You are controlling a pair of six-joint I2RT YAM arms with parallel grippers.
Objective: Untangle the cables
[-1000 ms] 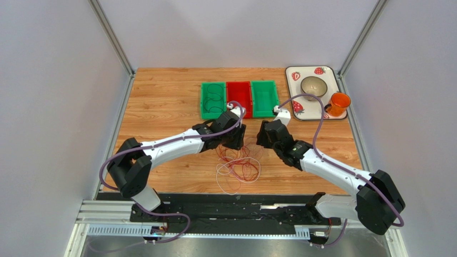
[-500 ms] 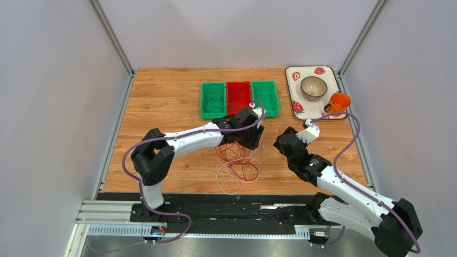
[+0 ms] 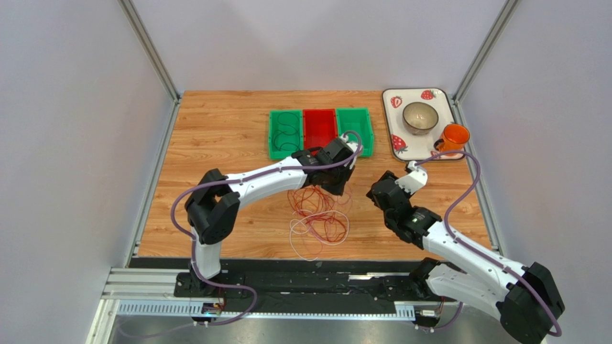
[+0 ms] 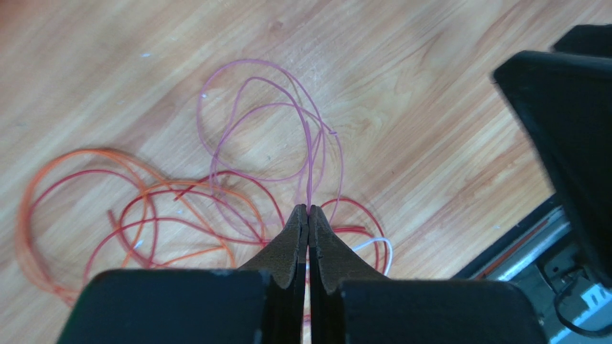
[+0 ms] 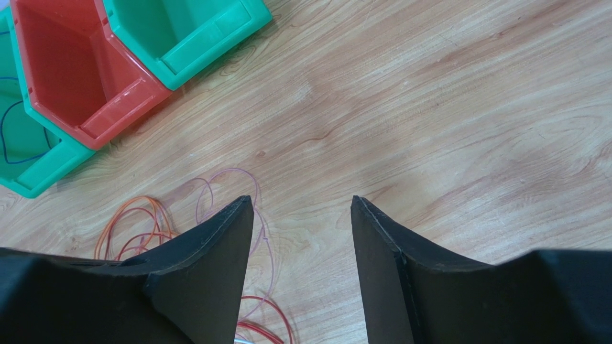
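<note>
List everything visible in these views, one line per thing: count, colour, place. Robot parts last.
wooden table: one, light brown; under everything
left green plastic bin: one, green; far centre, left end of the row
red plastic bin: one, red; middle of the row
right green plastic bin: one, green; right end of the row
dark cable loop: one, dark; inside the left green plastic bin
thin tangled cables: one heap, red, orange, pink, white; mid-table
strawberry-print white tray: one; far right corner
grey round bowl: one; on the tray
orange cup: one; at the tray's right edge
left pincer: black; shut on a pink strand
right pincer: black; open above bare wood
</note>
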